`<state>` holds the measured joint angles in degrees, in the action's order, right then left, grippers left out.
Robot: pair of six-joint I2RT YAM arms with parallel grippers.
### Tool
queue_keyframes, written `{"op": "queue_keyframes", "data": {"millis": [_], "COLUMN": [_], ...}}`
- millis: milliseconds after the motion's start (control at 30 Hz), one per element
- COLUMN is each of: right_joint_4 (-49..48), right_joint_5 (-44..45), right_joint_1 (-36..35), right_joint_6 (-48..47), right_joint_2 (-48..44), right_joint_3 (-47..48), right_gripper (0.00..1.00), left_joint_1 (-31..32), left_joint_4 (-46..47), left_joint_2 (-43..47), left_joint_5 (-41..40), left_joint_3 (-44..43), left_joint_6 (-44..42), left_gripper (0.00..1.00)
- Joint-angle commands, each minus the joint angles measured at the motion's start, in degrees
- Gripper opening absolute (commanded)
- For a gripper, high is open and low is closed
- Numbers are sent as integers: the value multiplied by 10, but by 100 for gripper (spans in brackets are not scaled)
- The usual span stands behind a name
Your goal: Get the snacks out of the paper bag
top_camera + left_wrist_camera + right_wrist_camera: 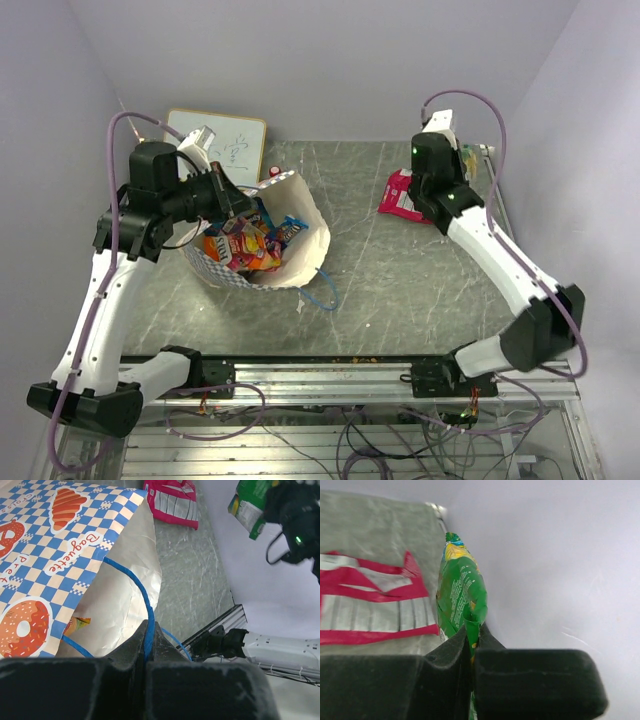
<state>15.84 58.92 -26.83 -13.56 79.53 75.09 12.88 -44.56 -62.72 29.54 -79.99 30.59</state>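
Task partly done. 1 red-pink snack packet (402, 195) lies out on the tabletop (400, 290) near its far right corner. A 2nd, the green packet (462, 595), is just beside it toward the right edge, clamped between the closed jaws of the right gripper (471, 640); it is held clear of the tabletop. The paper bag (310, 225) lies open near the tabletop's left edge, with several bright snacks (245, 248) inside, yet to come out. The left gripper (149, 630) is pinched shut on the bag's blue cord handle (142, 595), at the bag's mouth.
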Motion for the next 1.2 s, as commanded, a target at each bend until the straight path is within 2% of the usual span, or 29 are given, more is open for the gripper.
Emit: {"op": "queue_keyframes", "data": {"millis": [0,100,267,367,500,667,833,933,1067,1167], "right_joint_4": [-6,-21,-67,-23,97,198,231,211,195,174], "right_joint_5": [25,14,-20,-50,-105,-153,-174,-199,-213,-211], "right_joint_1": [71,104,110,110,106,88,78,78,82,83], "right_joint_6": [-9,-27,-76,-48,41,145,236,265,313,327], "right_joint_2": [64,117,224,302,403,491,522,520,514,492], "right_joint_3": [37,47,80,145,262,348,353,324,298,275], "right_gripper": [0,0,0,0,0,0,0,0,5,14], "left_joint_1": [11,16,21,21,21,21,21,21,21,21], "left_joint_4": [-12,-20,-37,-49,-80,-99,-110,-116,-111,-97], "left_joint_2": [19,26,27,26,23,32,43,46,47,48], "left_joint_5": [-5,-5,-13,-17,-34,-57,-72,-78,-73,-63], "left_joint_3": [-16,-17,-22,-28,-54,-61,-62,-64,-61,-55], "left_joint_6": [-16,-21,-31,-36,-52,-51,-46,-44,-35,-24], "left_gripper": [7,7,7,7,7,7,7,7,7,7]}}
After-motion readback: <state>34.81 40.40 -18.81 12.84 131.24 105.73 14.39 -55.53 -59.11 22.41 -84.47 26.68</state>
